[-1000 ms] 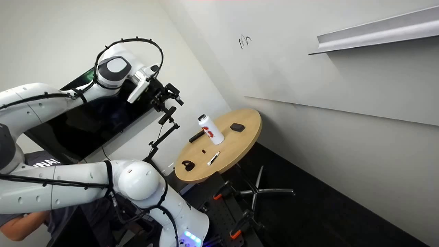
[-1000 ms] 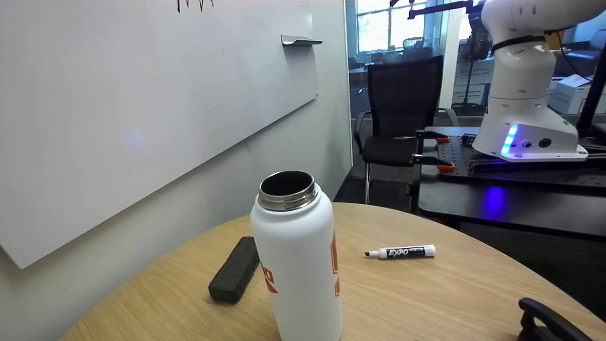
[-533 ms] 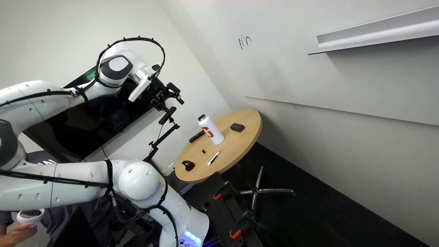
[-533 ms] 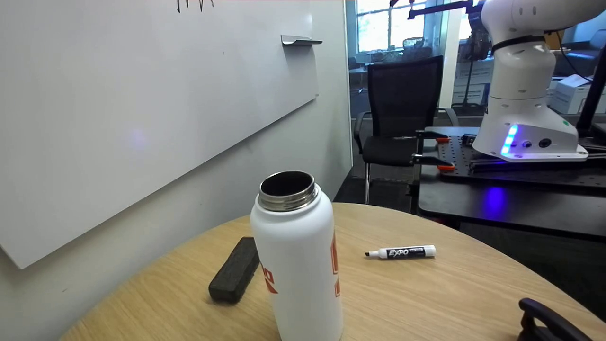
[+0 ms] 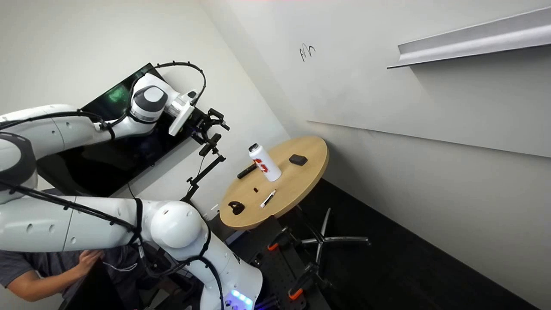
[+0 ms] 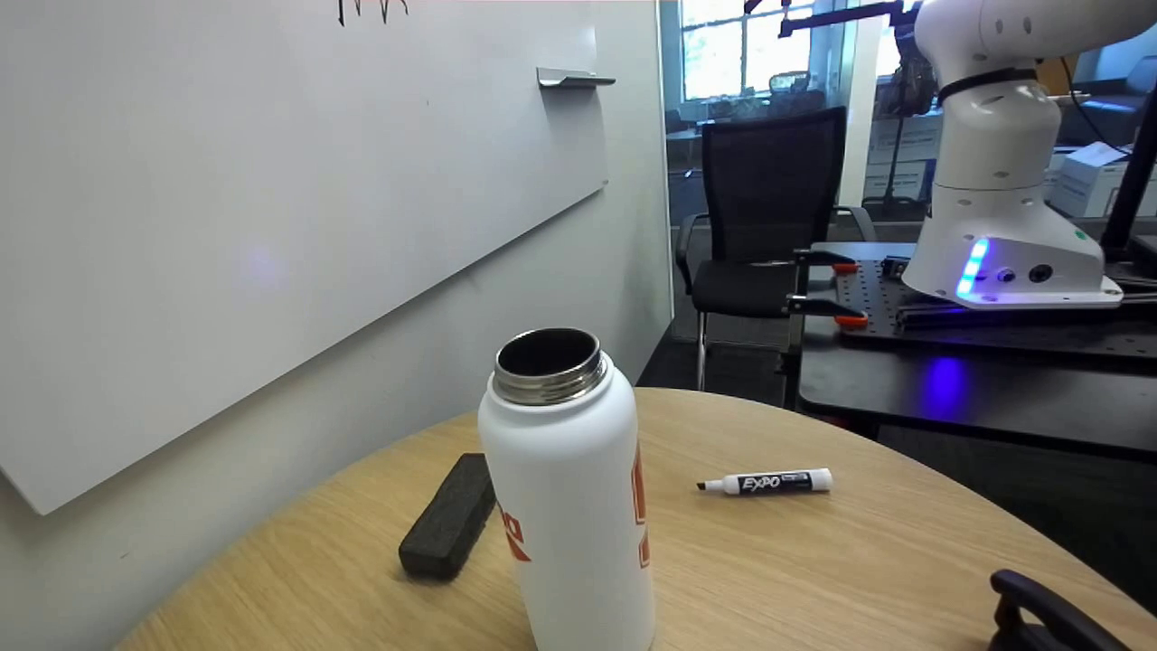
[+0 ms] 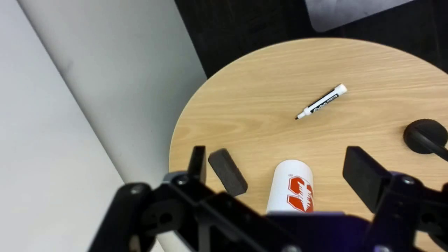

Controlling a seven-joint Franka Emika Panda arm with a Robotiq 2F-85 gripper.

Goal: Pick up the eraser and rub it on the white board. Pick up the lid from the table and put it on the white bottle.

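Observation:
My gripper point(image 5: 220, 122) is high above the round table, its fingers wide apart and empty in the wrist view point(image 7: 274, 162). The eraser point(image 7: 228, 172) is a dark block on the table, also in both exterior views point(image 5: 298, 159) point(image 6: 449, 515). The white bottle point(image 7: 290, 189) stands upright and uncapped point(image 6: 569, 506); its top is hidden behind my gripper in the wrist view. The lid point(image 7: 423, 136), black with a loop handle, lies at the right, and near the table's edge in an exterior view point(image 5: 236, 208). The white board point(image 5: 366, 90) bears small dark scribbles.
A marker point(image 7: 322, 101) and a tiny dark piece point(image 5: 255, 190) lie on the wooden table point(image 7: 245, 94). A black bar point(image 5: 246, 171) shows beside the bottle. A black stand point(image 5: 206, 170) rises by the table. A grey shelf point(image 5: 473, 38) juts from the board. A person point(image 5: 47, 275) sits behind the arm.
My wrist and forearm have come lower in an exterior view, and the hand has tilted slightly; the fingertips have barely shifted. The person's hands have moved. The table's things have not moved.

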